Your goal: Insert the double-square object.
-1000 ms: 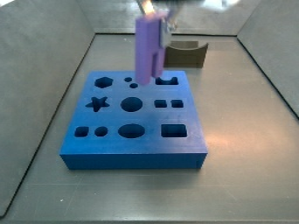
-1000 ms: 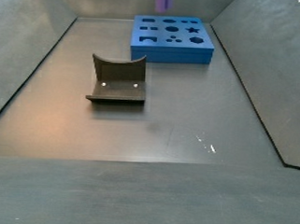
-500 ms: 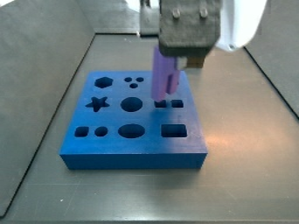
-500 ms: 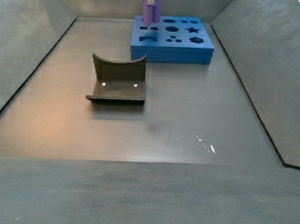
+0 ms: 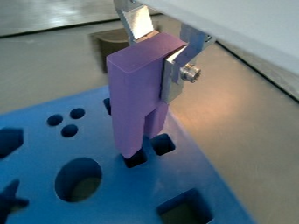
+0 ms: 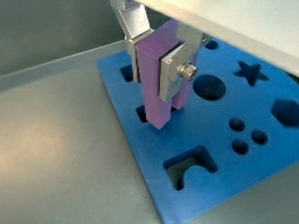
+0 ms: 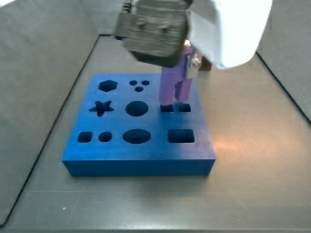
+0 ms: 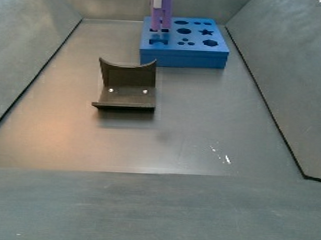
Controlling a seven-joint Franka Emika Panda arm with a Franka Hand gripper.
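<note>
The double-square object (image 5: 140, 96) is a tall purple peg with a split lower end. It stands upright between the silver fingers of my gripper (image 5: 158, 57), which is shut on its upper part. It also shows in the wrist view (image 6: 158, 83) and in both side views (image 7: 180, 84) (image 8: 160, 10). Its lower end is at the mouth of the pair of small square holes (image 5: 163, 145) in the blue block (image 5: 122, 191) (image 7: 145, 157). I cannot tell how deep it sits. My gripper (image 7: 183, 62) hangs right over the block.
The blue block (image 8: 186, 59) has several other shaped holes, among them a star (image 7: 101, 108) and a large round one (image 7: 137, 136). A dark olive curved-notch block (image 8: 125, 85) lies on the grey floor away from the blue block. Sloping grey walls (image 8: 25, 76) enclose the floor.
My gripper has come down with the peg. The peg's lower end has moved from above the block to the mouth of the two square holes.
</note>
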